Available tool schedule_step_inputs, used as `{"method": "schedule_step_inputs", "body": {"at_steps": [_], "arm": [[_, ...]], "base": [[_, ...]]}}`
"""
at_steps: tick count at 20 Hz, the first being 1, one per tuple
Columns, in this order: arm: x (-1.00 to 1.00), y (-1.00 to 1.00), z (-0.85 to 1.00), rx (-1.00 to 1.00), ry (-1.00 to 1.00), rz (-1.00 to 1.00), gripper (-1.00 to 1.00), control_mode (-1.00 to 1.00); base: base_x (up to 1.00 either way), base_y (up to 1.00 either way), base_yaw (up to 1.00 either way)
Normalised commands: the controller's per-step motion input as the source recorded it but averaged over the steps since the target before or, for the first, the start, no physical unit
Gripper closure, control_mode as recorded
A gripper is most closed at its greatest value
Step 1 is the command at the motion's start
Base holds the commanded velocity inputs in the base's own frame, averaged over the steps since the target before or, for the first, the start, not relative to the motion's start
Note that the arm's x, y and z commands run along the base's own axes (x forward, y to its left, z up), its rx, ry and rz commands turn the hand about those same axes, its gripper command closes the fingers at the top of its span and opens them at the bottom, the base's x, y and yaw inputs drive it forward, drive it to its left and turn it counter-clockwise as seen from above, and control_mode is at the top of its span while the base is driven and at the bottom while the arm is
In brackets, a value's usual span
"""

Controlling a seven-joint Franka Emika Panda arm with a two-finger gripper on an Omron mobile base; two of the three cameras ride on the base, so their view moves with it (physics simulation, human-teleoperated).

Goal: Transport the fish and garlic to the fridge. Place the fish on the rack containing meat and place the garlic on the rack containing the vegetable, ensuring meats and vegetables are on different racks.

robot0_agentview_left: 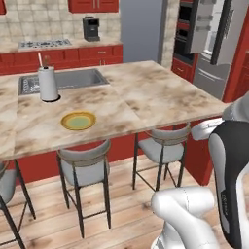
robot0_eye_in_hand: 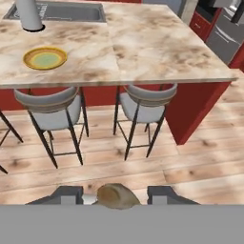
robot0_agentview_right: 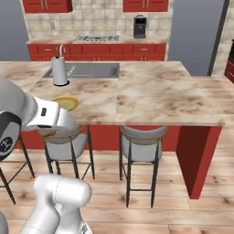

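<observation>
The garlic, a beige-brown bulb, sits between my two dark fingertips at the bottom of the hand view. My gripper is shut on it, high above the wooden floor in front of the kitchen island. The fridge stands at the far right behind the island, with its grey doors swung open and white door bins showing. The fish is out of view.
The marble island carries a yellow plate, a paper towel roll and a sink. Grey stools stand along its near side. A red-framed black wall oven is left of the fridge.
</observation>
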Motion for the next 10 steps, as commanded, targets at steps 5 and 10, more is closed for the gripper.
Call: {"method": "schedule_step_inputs", "body": {"at_steps": [5,10], "arm": [[0.00,0.00,0.00,0.00,0.00,0.00,1.00,1.00],[0.00,0.00,0.00,0.00,0.00,0.00,1.00,1.00]], "base": [[0.01,-1.00,0.00],[0.00,-1.00,0.00]]}}
